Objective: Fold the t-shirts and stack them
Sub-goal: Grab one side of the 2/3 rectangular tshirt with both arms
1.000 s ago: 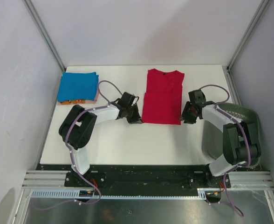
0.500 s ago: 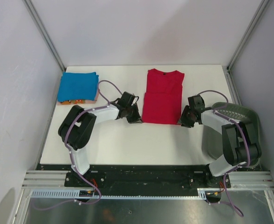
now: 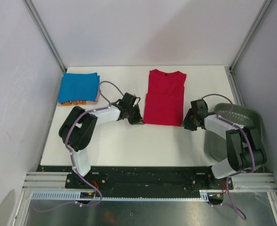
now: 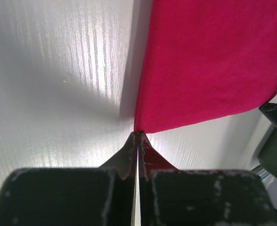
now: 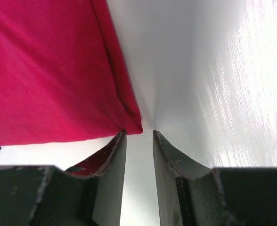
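The red t-shirt [image 3: 164, 96] lies folded lengthwise at the middle of the white table [image 3: 129, 141], collar toward the far side. My left gripper [image 3: 139, 121] rests low at its near left corner, and in the left wrist view the gripper [image 4: 138, 133] is shut with the red t-shirt's [image 4: 209, 61] corner pinched at the tips. My right gripper [image 3: 189, 123] sits at the near right corner. It [image 5: 139, 133] stands open, and the corner of the red t-shirt [image 5: 49, 70] touches its left finger [image 5: 114, 150]. A folded blue t-shirt [image 3: 79, 86] lies on an orange one [image 3: 75, 102] at the far left.
A dark grey bin [image 3: 237, 120] stands on the table's right side, beside the right arm. Metal frame posts [image 3: 44, 33] rise at the back corners, with walls close on both sides.
My right gripper has slid a little nearer along the red t-shirt's right edge to its near corner. The left gripper and the shirts have stayed put.
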Action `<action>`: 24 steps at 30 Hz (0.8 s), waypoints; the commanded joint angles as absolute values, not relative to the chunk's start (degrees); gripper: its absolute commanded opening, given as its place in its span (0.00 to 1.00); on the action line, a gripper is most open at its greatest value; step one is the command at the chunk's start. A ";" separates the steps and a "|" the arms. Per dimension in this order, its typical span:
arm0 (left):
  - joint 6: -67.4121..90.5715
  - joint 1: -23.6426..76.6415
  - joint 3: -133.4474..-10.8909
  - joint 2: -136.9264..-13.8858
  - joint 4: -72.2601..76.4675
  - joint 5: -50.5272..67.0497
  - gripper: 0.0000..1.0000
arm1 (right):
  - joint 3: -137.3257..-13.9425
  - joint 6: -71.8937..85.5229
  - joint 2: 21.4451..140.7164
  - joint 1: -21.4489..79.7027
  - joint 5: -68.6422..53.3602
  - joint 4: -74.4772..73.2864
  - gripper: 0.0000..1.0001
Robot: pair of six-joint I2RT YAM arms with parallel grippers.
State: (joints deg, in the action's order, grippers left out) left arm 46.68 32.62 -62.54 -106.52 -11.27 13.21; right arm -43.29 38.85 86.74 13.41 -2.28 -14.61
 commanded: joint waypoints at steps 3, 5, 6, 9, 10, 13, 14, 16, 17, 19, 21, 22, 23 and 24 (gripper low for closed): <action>46.93 32.95 -61.87 -104.58 -10.47 12.65 0.00 | -42.33 40.10 81.39 13.59 -0.91 -11.86 0.35; 46.93 32.96 -61.94 -104.61 -10.46 12.63 0.00 | -42.35 40.21 81.06 13.61 -0.91 -11.67 0.35; 46.93 32.91 -62.00 -104.64 -10.46 12.64 0.00 | -42.36 40.23 81.09 13.62 -0.94 -11.46 0.36; 46.86 32.94 -62.04 -104.82 -10.46 12.65 0.00 | -42.35 40.52 82.28 13.61 -1.37 -10.56 0.37; 46.85 32.91 -62.05 -104.83 -10.50 12.70 0.00 | -42.36 40.60 82.80 13.62 -1.43 -10.20 0.38; 46.78 32.91 -61.98 -104.87 -10.53 12.69 0.00 | -42.36 40.76 84.35 13.62 -1.32 -9.57 0.37; 46.73 32.93 -61.93 -104.82 -10.54 12.76 0.00 | -42.36 40.77 84.85 13.58 -1.10 -9.62 0.37; 46.68 32.95 -61.89 -104.74 -10.52 12.75 0.00 | -42.36 40.89 85.59 13.66 -0.41 -10.12 0.36; 46.63 32.91 -61.88 -104.71 -10.49 12.75 0.00 | -42.36 40.88 85.86 13.68 -0.20 -10.51 0.35; 46.59 32.88 -61.83 -104.68 -10.49 12.77 0.00 | -42.36 40.81 86.31 13.75 -0.05 -11.31 0.34; 46.63 32.85 -61.84 -104.68 -10.51 12.75 0.00 | -42.36 40.61 86.75 13.87 1.33 -11.95 0.34; 46.65 32.82 -61.86 -104.77 -10.53 12.75 0.00 | -42.36 40.56 86.97 13.97 1.81 -12.17 0.33; 46.70 32.80 -61.87 -104.81 -10.49 12.79 0.00 | -42.36 40.50 87.17 14.10 2.18 -12.24 0.33; 46.73 32.79 -61.87 -104.79 -10.48 12.81 0.00 | -42.36 40.46 87.44 14.21 2.41 -12.27 0.32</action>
State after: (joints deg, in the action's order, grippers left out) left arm 46.59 32.62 -62.54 -106.52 -11.27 13.21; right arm -42.33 40.47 86.54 13.65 -0.62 -12.08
